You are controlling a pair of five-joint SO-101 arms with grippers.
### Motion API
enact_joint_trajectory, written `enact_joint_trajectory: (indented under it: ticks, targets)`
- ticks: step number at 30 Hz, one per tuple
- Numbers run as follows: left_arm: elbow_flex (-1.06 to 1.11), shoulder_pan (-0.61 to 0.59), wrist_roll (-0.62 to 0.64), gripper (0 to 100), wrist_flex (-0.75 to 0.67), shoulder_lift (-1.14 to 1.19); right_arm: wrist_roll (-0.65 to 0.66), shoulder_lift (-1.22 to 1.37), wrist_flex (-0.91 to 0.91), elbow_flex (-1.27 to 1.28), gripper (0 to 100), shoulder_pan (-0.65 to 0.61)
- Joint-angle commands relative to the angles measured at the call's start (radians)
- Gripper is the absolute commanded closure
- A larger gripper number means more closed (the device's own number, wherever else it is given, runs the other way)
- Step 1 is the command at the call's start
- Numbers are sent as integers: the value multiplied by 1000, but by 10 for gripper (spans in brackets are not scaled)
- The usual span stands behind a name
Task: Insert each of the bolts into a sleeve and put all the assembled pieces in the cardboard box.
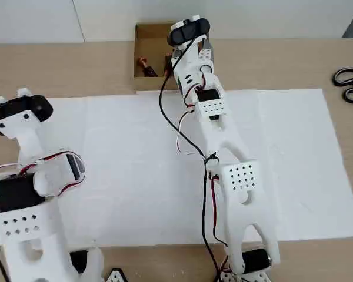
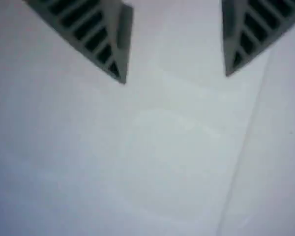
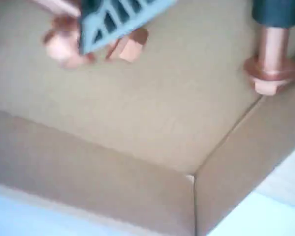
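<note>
**Item:** bolts (image 3: 270,69), copper-coloured metal with flanged hex heads; the nearest is seated in a dark sleeve (image 3: 278,10).
**Location:** on the floor of the cardboard box (image 3: 88,167), one of them by a corner.
**Handling:** I judge them rigid, dense for their size, smooth and prone to roll. I would grip across the matt sleeve.
**Right gripper** (image 1: 188,50): over the box; I cannot tell its state.
**Left gripper** (image 2: 174,76): jaws apart, empty, over the white sheet (image 2: 152,162).
</note>
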Motion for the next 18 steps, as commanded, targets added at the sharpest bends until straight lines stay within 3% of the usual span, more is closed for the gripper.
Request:
enact_joint_trajectory:
  ticks: [1, 13, 18]
  targets:
    - [-10, -2, -8, 877, 2, -15, 2, -186, 70, -60, 724, 15]
    - [-125, 0, -9, 877, 2, -15, 3, -673, 438, -60, 724, 8]
    - [-214, 0, -9, 877, 2, -17, 5, -877, 711, -60, 724, 10]
